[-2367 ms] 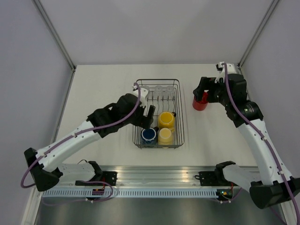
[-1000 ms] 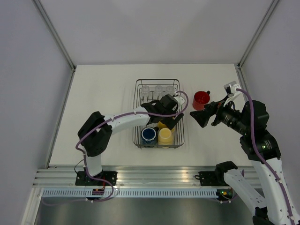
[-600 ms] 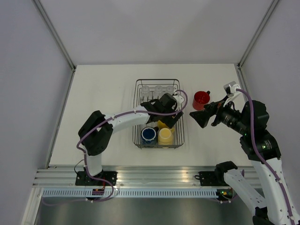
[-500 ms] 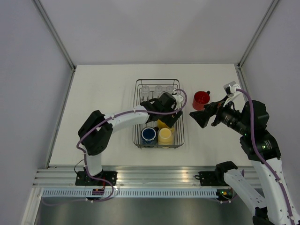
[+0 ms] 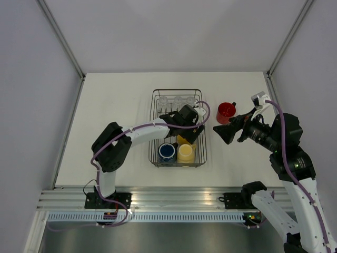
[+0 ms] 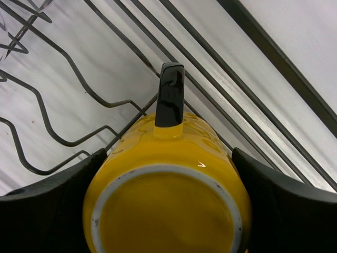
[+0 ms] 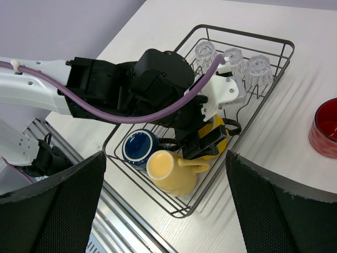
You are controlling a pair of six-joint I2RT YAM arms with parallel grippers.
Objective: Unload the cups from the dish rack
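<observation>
The dark wire dish rack (image 5: 156, 126) stands mid-table. It holds three clear tumblers (image 5: 178, 99) at its far end, a dark blue mug (image 5: 167, 152) and a pale cream mug (image 5: 185, 153) at its near end, and a yellow mug (image 5: 182, 140) between them. My left gripper (image 5: 187, 132) is inside the rack, shut on the yellow mug (image 6: 168, 200), a finger (image 6: 58, 211) on each side of the mug, whose black handle (image 6: 169, 95) points away. The red mug (image 5: 226, 112) stands on the table right of the rack. My right gripper (image 5: 224, 132) hovers open and empty near it.
The right wrist view shows the rack rim (image 7: 284, 45), the blue mug (image 7: 138, 147), the cream mug (image 7: 171, 169), the red mug (image 7: 326, 126) and the left arm (image 7: 105, 89) across the rack. The table's near edge has a metal rail (image 5: 174, 197).
The right gripper has left the red mug on the table and drawn back. The left gripper has moved onto the yellow mug; over the last second it has barely shifted.
</observation>
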